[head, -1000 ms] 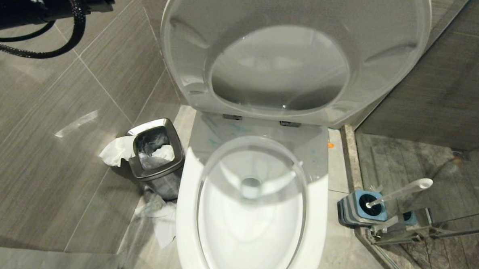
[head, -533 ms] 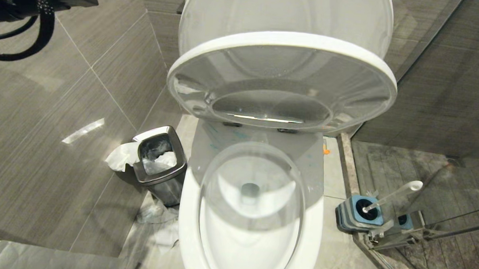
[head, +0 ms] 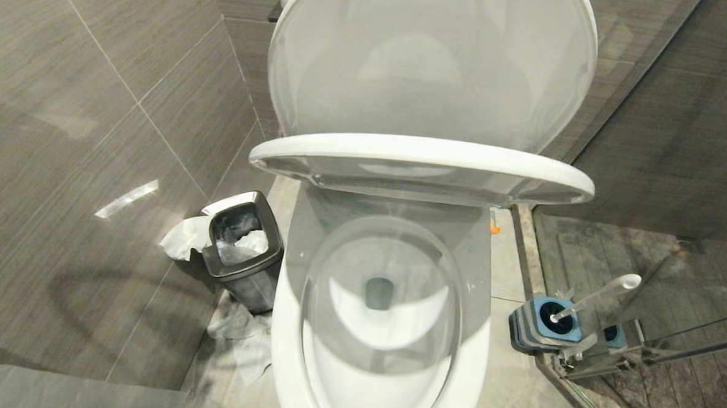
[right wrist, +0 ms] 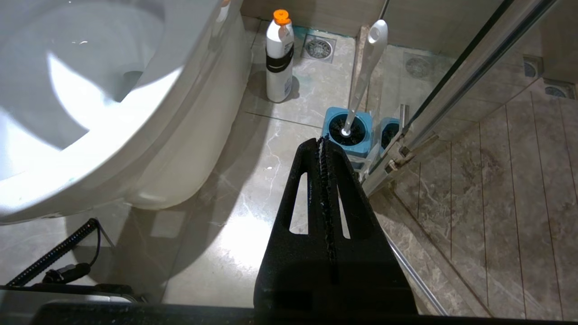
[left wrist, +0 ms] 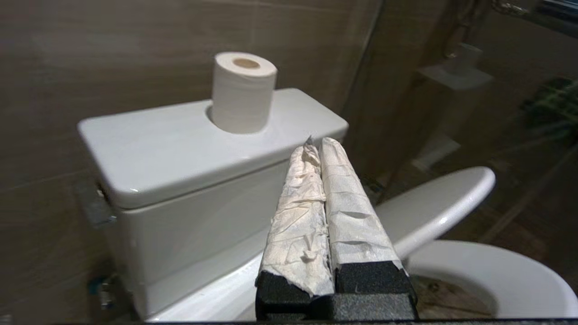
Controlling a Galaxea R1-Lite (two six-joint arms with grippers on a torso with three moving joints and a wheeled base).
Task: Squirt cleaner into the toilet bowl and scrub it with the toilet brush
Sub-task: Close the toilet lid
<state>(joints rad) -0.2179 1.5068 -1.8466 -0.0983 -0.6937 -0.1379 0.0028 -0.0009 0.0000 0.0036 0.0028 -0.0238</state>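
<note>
Both grippers' fingers pressed together, empty: left gripper [left wrist: 316, 146] near the cistern, right gripper [right wrist: 321, 141] short of the toilet brush [right wrist: 363, 74], standing in its holder [right wrist: 348, 135]; light, stiff, graspable mid-handle.

- The walls [head: 97, 125] are clad in large grey-brown striated tiles.
- The floor [right wrist: 235, 189] is laid in pale marbled tiles.
- A glass shower partition [right wrist: 456, 90] is framed in metal.
- A floor drain [right wrist: 318, 46] is set by the wall.

Toilet bowl [head: 284, 323] seat [head: 420, 163] half-lowered, lid [head: 431, 66] upright; toilet brush [head: 586, 298] in holder [head: 533, 325].
</note>
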